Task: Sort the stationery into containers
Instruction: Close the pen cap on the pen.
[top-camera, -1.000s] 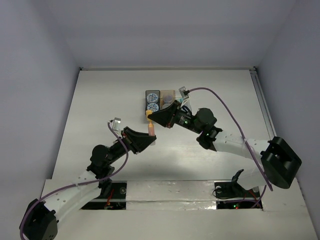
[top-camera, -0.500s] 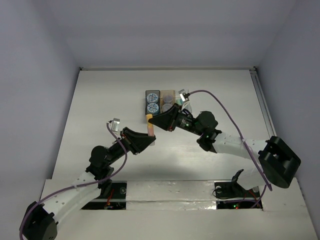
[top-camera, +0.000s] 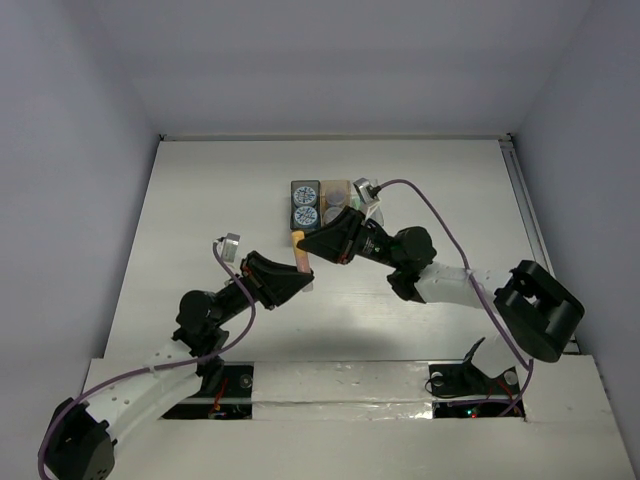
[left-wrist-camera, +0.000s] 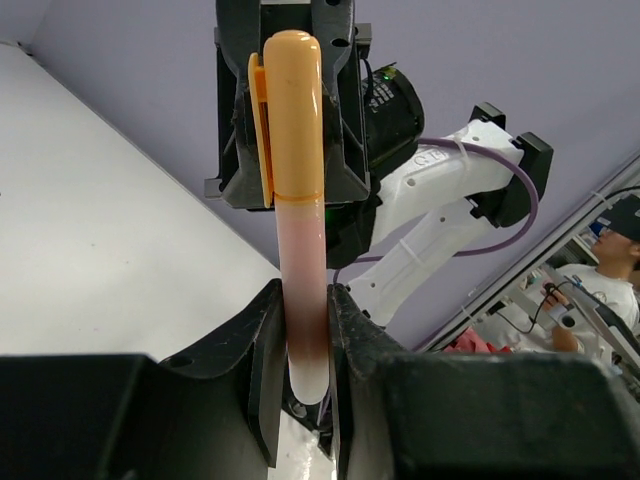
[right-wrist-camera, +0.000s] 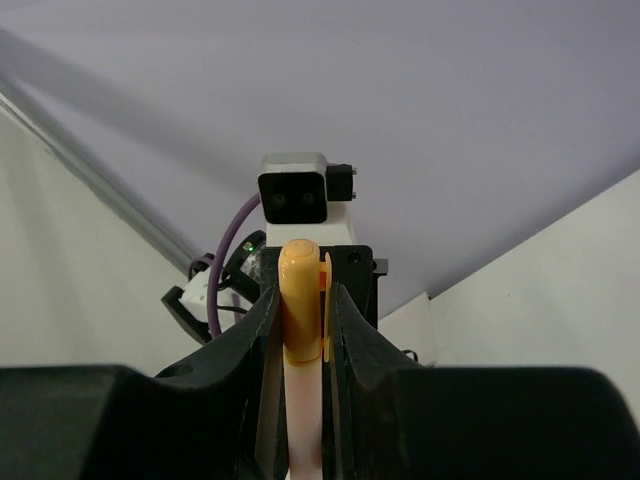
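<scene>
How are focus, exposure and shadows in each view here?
Top view: even light, soft shadows on the table, pen small but clear. Left wrist: pen sharp, left fingers nearly black. Right wrist: pen's lower end washes out to white, right fingers dark.

White table (top-camera: 200, 190), matte, fills the floor of the booth. Far wall (top-camera: 330, 60), left wall (top-camera: 60, 200) and right wall (top-camera: 590, 150) plain, pale lilac-grey, meeting the table's edges. Thin metal rail (top-camera: 526, 205) runs near to far along the table's right edge. Glossy white strip (top-camera: 340, 384) across the near edge. Light even, shadows soft. Left wrist view: person (left-wrist-camera: 612, 255) seated at far right, beyond the booth.
</scene>
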